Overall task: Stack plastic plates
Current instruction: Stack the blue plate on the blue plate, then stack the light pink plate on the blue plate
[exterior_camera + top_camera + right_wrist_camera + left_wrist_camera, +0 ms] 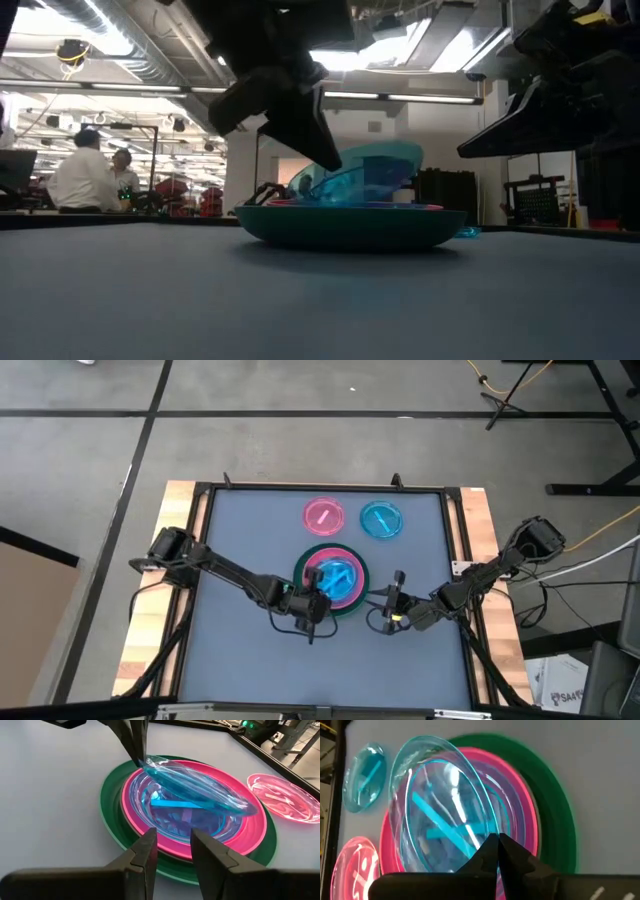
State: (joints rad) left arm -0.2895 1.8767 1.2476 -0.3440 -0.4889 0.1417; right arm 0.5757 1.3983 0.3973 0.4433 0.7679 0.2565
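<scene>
Pinched at its rim by the left gripper (139, 750), the blue plate (200, 790) tilts over the stack (332, 582); level and centre it before release, while the right gripper (172, 851) waits nearby, part-open.

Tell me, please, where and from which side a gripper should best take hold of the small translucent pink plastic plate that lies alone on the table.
The small translucent pink plastic plate lies flat and apart from its neighbours, so only its thin raised rim offers a hold. Probably best is to come down at the rim's near edge, facing the stack, one finger inside and one outside. The free right gripper could do it.
</scene>
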